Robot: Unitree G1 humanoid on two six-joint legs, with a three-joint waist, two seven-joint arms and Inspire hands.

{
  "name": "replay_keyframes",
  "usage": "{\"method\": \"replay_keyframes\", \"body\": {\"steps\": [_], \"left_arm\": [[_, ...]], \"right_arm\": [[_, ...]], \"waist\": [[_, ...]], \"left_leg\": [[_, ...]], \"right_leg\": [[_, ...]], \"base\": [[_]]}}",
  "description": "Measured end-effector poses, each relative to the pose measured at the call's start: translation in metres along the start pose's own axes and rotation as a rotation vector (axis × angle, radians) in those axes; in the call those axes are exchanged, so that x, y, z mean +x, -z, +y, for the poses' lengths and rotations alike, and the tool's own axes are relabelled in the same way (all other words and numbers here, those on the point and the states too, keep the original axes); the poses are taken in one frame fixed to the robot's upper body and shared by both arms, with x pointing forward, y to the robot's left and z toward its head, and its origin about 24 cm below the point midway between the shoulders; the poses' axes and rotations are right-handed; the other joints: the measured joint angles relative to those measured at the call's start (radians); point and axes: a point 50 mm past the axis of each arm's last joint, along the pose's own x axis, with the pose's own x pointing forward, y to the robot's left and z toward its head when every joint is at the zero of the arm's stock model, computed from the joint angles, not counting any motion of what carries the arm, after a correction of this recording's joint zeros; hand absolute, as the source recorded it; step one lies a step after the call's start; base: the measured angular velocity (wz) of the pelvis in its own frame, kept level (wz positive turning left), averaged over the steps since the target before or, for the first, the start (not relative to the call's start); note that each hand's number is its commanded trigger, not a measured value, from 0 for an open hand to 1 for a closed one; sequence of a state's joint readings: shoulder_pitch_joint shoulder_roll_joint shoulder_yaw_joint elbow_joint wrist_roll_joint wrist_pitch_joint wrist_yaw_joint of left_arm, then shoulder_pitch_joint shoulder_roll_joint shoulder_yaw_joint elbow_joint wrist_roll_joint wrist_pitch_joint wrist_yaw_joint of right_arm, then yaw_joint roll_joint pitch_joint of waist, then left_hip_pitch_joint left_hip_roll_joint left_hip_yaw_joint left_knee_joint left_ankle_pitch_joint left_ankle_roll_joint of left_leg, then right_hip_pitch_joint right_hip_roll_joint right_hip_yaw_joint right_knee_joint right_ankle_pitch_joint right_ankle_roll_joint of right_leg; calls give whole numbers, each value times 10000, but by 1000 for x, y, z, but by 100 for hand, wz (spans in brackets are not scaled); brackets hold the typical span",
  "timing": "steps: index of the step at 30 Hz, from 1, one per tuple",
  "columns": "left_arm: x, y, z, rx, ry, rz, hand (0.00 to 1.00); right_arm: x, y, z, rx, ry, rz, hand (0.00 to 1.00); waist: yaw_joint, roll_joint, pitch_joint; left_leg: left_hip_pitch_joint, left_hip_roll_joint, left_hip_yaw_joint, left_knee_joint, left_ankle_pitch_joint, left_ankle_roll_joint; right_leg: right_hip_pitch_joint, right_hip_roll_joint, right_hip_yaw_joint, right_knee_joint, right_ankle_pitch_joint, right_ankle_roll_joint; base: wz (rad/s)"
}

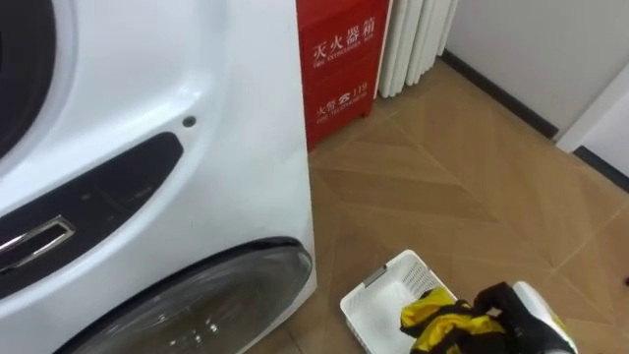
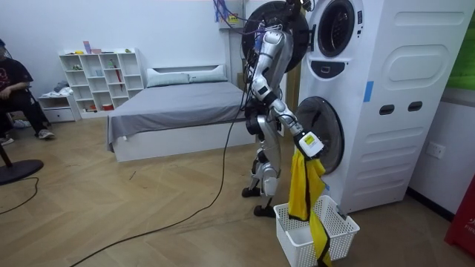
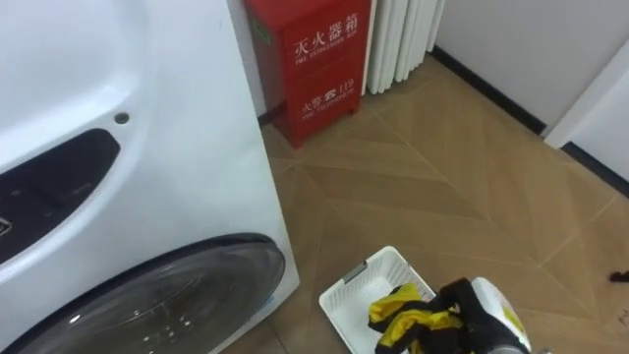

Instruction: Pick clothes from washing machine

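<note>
A: While the robot stands at the washer (image 1: 246,147), where is the cloth (image 1: 432,320)?
B: Hanging over the basket (image 1: 378,305), right hand (image 1: 496,303) clenched on it. Left hand (image 2: 291,9) up by upper door (image 2: 297,41), grip cannot be told

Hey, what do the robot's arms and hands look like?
The right hand has black fingers and a rounded white shell at its back. In the room view both arms are silver-grey segments with darker joints.
</note>
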State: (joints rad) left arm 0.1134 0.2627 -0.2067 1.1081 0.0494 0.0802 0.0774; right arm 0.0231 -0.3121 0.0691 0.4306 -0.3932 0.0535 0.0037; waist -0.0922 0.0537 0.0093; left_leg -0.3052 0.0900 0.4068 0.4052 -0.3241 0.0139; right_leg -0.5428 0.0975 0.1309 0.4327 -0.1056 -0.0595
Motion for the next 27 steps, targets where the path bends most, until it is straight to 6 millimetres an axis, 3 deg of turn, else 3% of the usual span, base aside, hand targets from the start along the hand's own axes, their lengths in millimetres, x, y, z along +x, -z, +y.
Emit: {"method": "replay_keyframes", "body": {"steps": [2, 3, 4, 27], "left_arm": [[0, -1, -1, 64, 33, -49, 0], [0, -1, -1, 98, 47, -59, 0], [0, -2, -2, 138, 67, -92, 0], [-1, -6, -7, 458, 42, -292, 0]], "right_arm": [[0, -1, 6, -118, -378, -53, 100], [0, -2, 7, -139, -471, -70, 70], [0, -2, 9, -165, -625, -75, 0], [-2, 23, 25, 177, -978, 1072, 0]], "waist": [[79, -8, 3], [91, -8, 3], [108, -8, 3], [174, -100, 8]], "left_leg": [[10, -26, -25, -95, 35, -2], [11, -31, -38, -110, 40, -3], [12, -38, -56, -129, 44, -5], [-306, -353, -608, -246, 234, 182]], "right_leg": [[-3, -11, -13, -15, -1, -2], [-3, -16, -22, -19, -3, -4], [-2, -23, -39, -25, -7, -10], [-127, -454, -519, -27, -92, 96]], "base": [[4], [3], [5], [8]]}}
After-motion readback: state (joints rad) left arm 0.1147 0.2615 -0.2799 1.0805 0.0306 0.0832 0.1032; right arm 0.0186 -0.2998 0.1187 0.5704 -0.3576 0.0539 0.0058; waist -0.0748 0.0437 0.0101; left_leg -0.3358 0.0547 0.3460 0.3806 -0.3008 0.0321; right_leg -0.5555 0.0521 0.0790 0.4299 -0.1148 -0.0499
